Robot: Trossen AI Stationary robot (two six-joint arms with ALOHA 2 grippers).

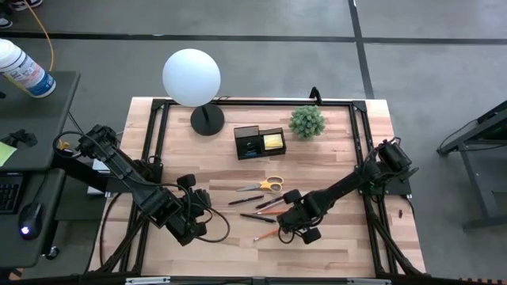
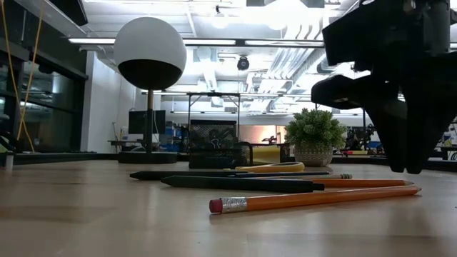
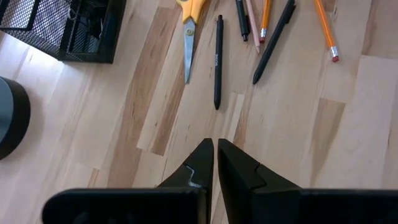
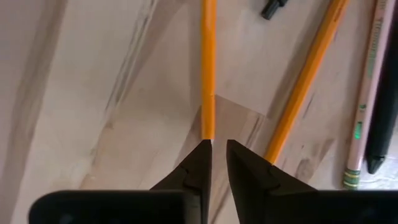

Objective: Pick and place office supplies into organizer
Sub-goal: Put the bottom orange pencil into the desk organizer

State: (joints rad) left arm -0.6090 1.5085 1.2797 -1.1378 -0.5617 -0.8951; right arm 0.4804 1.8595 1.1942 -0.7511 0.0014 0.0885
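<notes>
Several pencils and pens lie loose on the table's near middle, with the yellow-handled scissors flat beside them. The black organizer stands farther back, a yellow sticky pad inside it. My right gripper hovers low over one end of the nearest orange pencil, fingers open by a narrow gap. That pencil runs out of sight under one fingertip. The low view shows this gripper just above the tabletop. My left gripper is shut and waits left of the pens, holding nothing.
The white globe lamp on its black base stands at the far left of the table. The small green potted plant sits to the right of the organizer. Bare wood lies near the front edge. A black frame borders the tabletop.
</notes>
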